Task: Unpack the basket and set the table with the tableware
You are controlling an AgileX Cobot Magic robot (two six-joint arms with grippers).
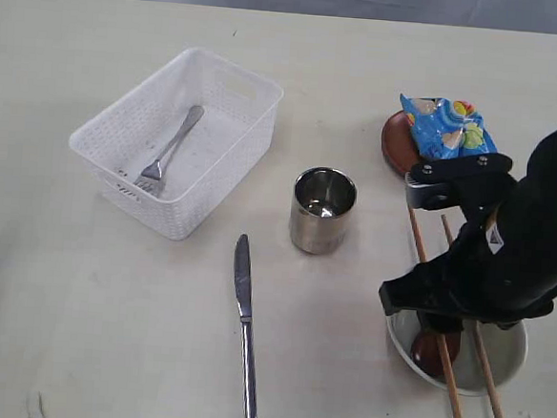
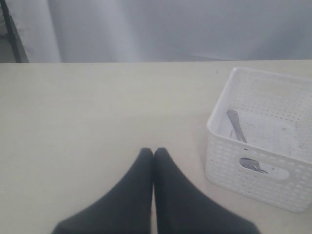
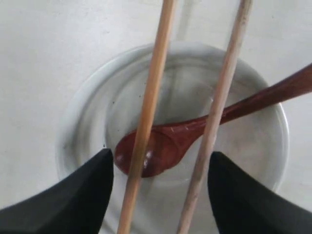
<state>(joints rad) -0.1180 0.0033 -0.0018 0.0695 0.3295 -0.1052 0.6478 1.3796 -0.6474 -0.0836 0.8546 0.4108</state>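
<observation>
The right gripper (image 3: 160,157) is held open over the round whitish bowl (image 3: 87,112), gripping nothing. Two wooden chopsticks (image 3: 151,97) laid across the bowl and a brown wooden spoon (image 3: 168,145) inside it are seen between its fingers. The left gripper (image 2: 153,153) is closed and empty. Well apart from the bowl, a steel fork (image 1: 173,149) is contained in the white lattice plastic basket (image 1: 229,163) on the pale table (image 1: 81,300).

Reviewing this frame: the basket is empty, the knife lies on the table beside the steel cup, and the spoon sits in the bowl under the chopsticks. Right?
Not quite: the basket holds the fork, as the exterior view shows. The knife beside the cup and the spoon in the bowl under the chopsticks are right.
</observation>
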